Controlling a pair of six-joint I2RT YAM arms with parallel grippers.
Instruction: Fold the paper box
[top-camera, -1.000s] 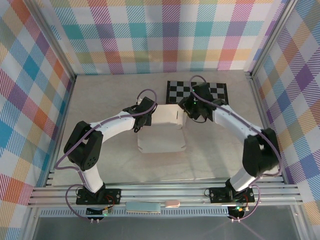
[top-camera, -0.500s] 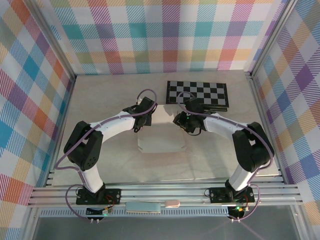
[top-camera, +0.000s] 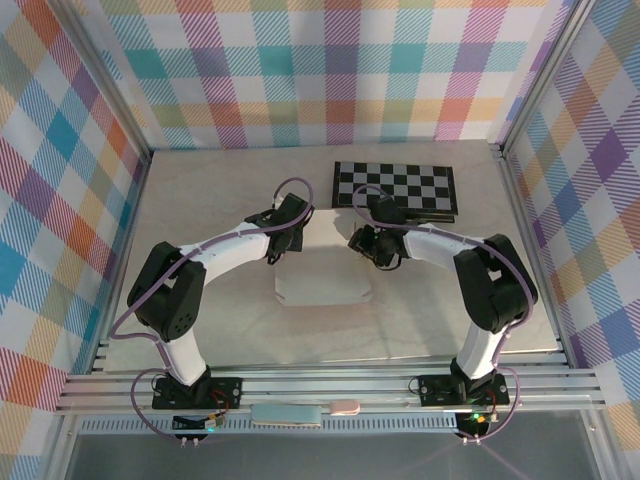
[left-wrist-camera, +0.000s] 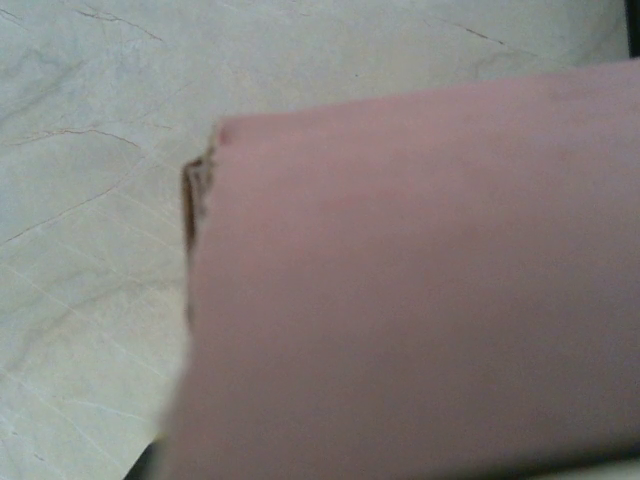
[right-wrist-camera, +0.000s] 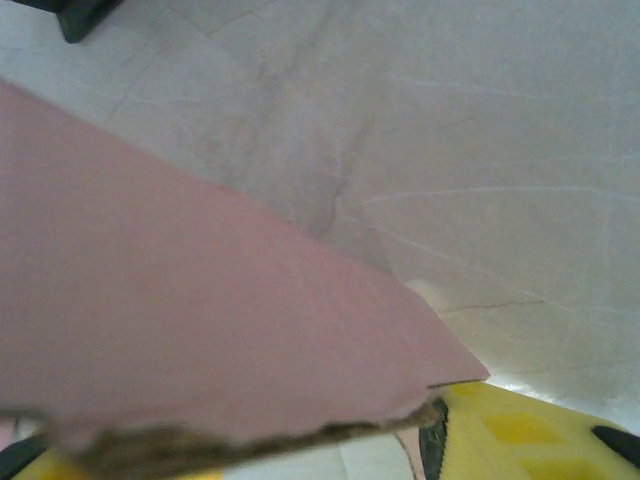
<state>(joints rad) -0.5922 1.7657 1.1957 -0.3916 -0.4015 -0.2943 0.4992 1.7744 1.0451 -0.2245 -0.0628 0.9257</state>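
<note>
Right arm's elbow has swung in toward the middle, and your right gripper (top-camera: 372, 245) has come nearer, off the chequered board (top-camera: 395, 188) to the far right corner of the paper box (top-camera: 325, 288). The tall back panel that stood between the grippers no longer shows upright. Your left arm hasn't budged.

Nearest, the paper box lies mid-table, just beyond the gap between the two arm bases, its near edge flat on the table (top-camera: 200, 200).

At its far left corner sits your left gripper (top-camera: 283, 248), fingers closed tight. In the left wrist view pink card runs close under the camera, so you look to be pinching that edge. Likely reason: it anchors the box so it can't slide while the other side gets worked.

At the far right corner, the right wrist view shows a yellow finger (right-wrist-camera: 500, 430) low under the card's rough edge, with the sheet riding over it. How wide those fingers stand, can't tell. Probably you're under the flap to lift or crease it.

Farthest, the chequered board lies flat at far right, apart from the box.
</note>
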